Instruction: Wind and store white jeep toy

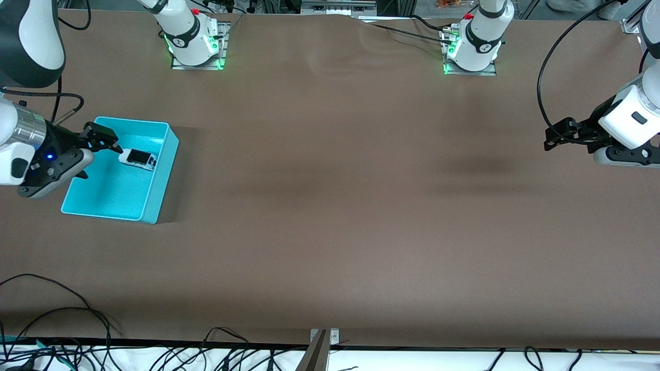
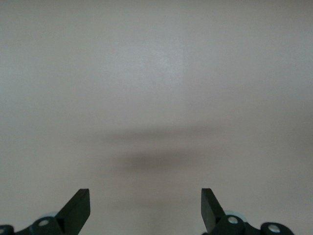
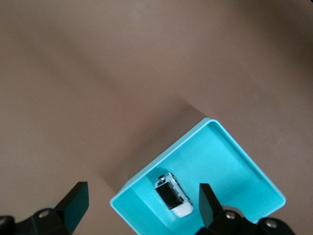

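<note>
The white jeep toy [image 1: 137,158] lies on the floor of the turquoise bin [image 1: 157,178], close to the bin's wall toward the middle of the counter, at the right arm's end of the counter [image 1: 330,206]. The right claw [image 1: 103,140] hangs over the bin beside the toy, fingers spread wide, gripping nothing. The left claw [image 1: 559,135] waits above bare counter at the left arm's end, equally wide and empty.
</note>
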{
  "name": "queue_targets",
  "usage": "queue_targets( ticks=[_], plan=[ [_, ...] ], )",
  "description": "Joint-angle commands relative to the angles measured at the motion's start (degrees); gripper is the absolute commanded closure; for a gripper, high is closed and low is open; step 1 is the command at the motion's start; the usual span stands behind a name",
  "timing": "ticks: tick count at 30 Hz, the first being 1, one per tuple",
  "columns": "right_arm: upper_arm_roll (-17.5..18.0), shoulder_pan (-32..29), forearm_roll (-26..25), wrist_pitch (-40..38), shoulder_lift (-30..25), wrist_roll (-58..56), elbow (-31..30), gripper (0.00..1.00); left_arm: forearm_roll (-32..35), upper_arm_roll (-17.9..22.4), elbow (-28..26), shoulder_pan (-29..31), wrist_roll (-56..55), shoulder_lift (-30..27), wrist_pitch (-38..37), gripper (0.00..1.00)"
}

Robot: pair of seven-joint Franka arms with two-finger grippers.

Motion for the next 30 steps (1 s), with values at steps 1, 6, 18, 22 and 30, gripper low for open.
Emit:
queue_targets(
  ticks=[1, 6, 18, 22, 30],
  plan=[
    [0.14, 0.43, -1.19, -2.57, 0.39, 12.34, 2.74, 0.0, -0.95, -0.09, 1.95, 0.19, 0.25, 0.85, -1.49, 0.0],
    [0.05, 2.01, -4.53, -2.57, 0.39, 23.4, 3.71, 0.0, -0.95, -0.09, 1.95, 0.19, 0.25, 0.85, -1.49, 0.0],
    [-0.3, 2.01, -7.44, 2.78, -3.9, 32.74, -2.16, 0.0, -0.95, -0.09, 1.95, 0.19, 0.25, 0.85, -1.49, 0.0],
    [-0.65, 1.92, -7.44, 9.98, -11.54, 32.74, -13.92, 0.0, -0.95, -0.09, 1.95, 0.19, 0.25, 0.85, -1.49, 0.0],
    [-2.24, 1.75, -7.52, 12.99, -19.74, 32.65, -24.85, 0.0, -0.95, 0.0, 1.95, 0.19, 0.25, 0.85, -1.49, 0.0]
  ],
)
